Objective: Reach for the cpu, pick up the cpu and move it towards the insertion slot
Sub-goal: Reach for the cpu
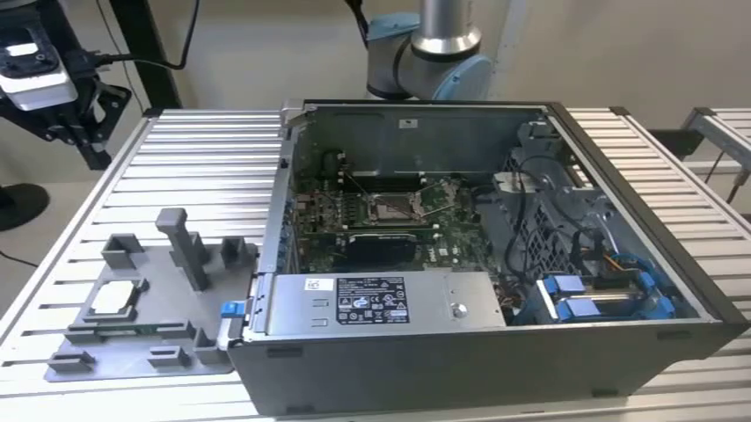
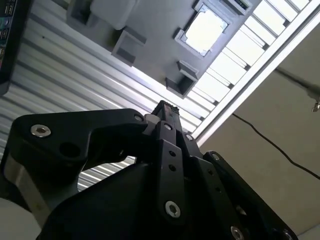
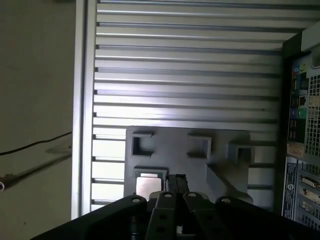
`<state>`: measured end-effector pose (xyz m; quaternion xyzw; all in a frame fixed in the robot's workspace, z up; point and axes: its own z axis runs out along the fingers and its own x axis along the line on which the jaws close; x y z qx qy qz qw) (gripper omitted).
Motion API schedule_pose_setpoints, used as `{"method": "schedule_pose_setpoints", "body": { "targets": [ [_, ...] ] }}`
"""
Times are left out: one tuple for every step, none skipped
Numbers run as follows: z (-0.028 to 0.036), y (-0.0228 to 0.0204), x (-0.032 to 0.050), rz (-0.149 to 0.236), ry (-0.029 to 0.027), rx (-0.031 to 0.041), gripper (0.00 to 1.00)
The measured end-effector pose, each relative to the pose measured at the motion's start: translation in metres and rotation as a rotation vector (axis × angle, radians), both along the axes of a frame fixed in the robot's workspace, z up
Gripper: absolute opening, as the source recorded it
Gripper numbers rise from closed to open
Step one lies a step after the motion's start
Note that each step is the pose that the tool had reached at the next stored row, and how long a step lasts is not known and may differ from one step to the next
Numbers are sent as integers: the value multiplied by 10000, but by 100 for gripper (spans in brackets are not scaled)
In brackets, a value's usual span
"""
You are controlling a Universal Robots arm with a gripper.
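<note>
The cpu, a small silvery-white square, lies flat in a holder on the grey fixture plate at the exterior view's left, beside the open computer case. The insertion slot, a silver-framed socket with a dark centre, sits on the motherboard inside the case. In both wrist views my black gripper hangs well above the plate with its fingers together and nothing between them. The cpu lies below it, just beside the fingertips in the picture. In the second wrist view the cpu is bright and apart from the gripper.
Grey blocks and an upright post stand on the fixture plate. The ribbed metal table runs around the case, with its edge and the floor beyond. The arm's base stands behind the case. A black-and-white device hangs at the exterior view's upper left.
</note>
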<state>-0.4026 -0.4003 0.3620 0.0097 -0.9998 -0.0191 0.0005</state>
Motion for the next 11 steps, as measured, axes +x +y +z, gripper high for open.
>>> {"method": "schedule_pose_setpoints", "body": {
  "targets": [
    [-1, -14, -14, -1, -1, 0, 0],
    [-2, -34, -25, -2, 0, 0, 0],
    [-3, -63, -33, -3, -1, 1, 0],
    [-3, -91, -39, -3, -1, 1, 0],
    [-3, -123, -47, -2, 1, -1, 0],
    [-5, -154, -59, -2, 0, 0, 0],
    [-6, -181, -74, -2, 0, -1, 0],
    [-8, -210, -90, -2, 0, 0, 0],
    [-10, -239, -102, -2, -1, 0, 0],
    [-11, -264, -112, -2, 0, 0, 0],
    [-14, -284, -122, -2, 0, 0, 0]
  ]
}}
